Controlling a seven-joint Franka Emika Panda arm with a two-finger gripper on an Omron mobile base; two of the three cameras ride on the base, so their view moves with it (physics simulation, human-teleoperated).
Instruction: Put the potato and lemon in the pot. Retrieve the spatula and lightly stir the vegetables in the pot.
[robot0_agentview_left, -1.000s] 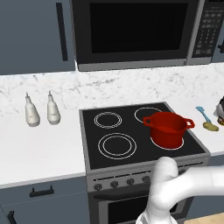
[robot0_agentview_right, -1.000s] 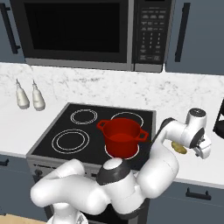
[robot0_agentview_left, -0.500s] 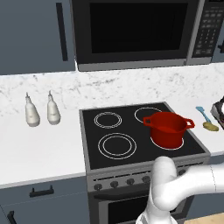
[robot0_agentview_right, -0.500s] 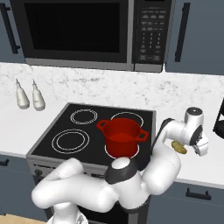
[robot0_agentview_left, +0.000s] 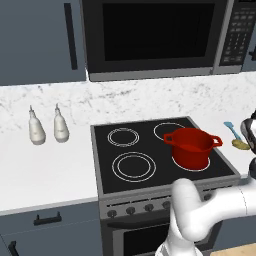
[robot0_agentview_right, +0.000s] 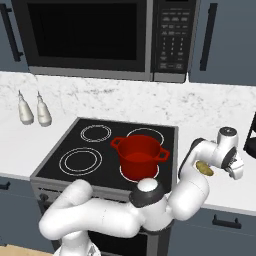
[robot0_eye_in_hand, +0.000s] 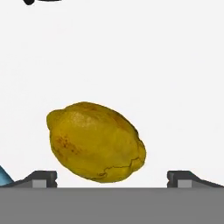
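Note:
A dull yellow-brown, speckled lemon (robot0_eye_in_hand: 94, 142) lies on the white counter, right of the stove (robot0_agentview_left: 150, 150). My gripper (robot0_eye_in_hand: 113, 177) hangs open just above it, one fingertip (robot0_eye_in_hand: 41, 177) on each side, touching nothing. From the base views the lemon (robot0_agentview_right: 204, 168) sits right under the hand (robot0_agentview_right: 231, 162). The red pot (robot0_agentview_right: 140, 156) stands on the front right burner, its inside looking bare. The grey-blue spatula (robot0_agentview_left: 231, 129) lies on the counter just behind the lemon (robot0_agentview_left: 240, 144). The potato is out of view.
Two white shakers (robot0_agentview_left: 47, 127) stand on the counter left of the stove. A microwave (robot0_agentview_right: 100, 35) hangs above the cooktop. A dark appliance (robot0_agentview_right: 251, 135) stands at the far right of the counter. My own arm (robot0_agentview_right: 195, 190) bends across the stove's front edge.
The hand has swung a little further right and into the right edge of the left base view, settling over the lemon. The jaws have stayed open; pot and spatula are unmoved.

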